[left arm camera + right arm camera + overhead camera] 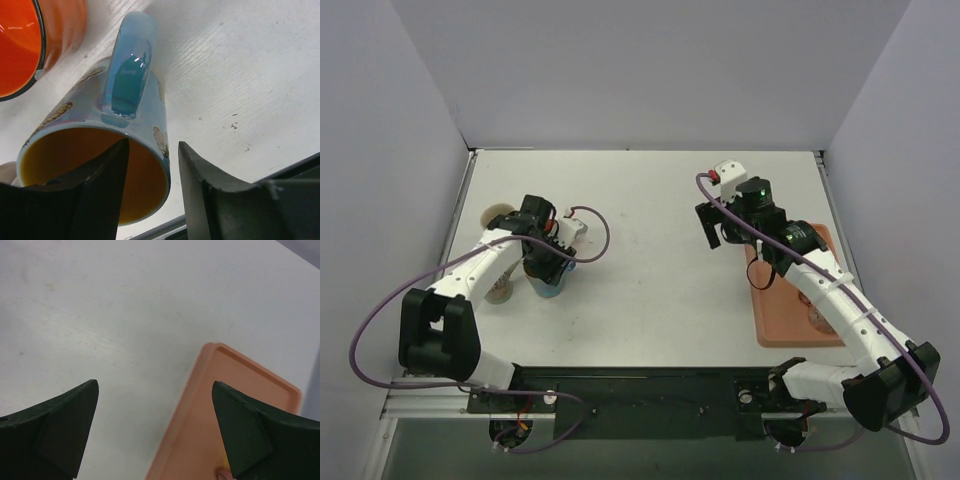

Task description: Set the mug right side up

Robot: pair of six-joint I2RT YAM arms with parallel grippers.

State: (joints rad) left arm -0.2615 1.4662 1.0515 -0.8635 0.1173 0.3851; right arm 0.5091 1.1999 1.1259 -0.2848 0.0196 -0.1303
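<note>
Over on the left side of the table [650,290], the left gripper [152,172] is reaching down onto the mug [120,100], which is sitting near the table's left edge with its mouth open towards the wrist camera. One dark, wedge-shaped finger [100,200] is dipping inside the mouth and the other is hanging just outside the wall. The jaws are straddling the rim at a narrow spread, with a sliver of gap showing on each side, so they are not clamping it.

The mug is glossy blue ceramic with pale tan patches on its wall, a thick looped handle catching the light, and a smooth yellow-orange inside. Just beside it, an orange cup [20,45] with a thin dark rim is standing.

On the right, the right gripper [155,435] is hanging spread wide over the white, faintly grained tabletop, beside the rounded corner of a flat, salmon-coloured tray [240,390] with a low raised lip.
</note>
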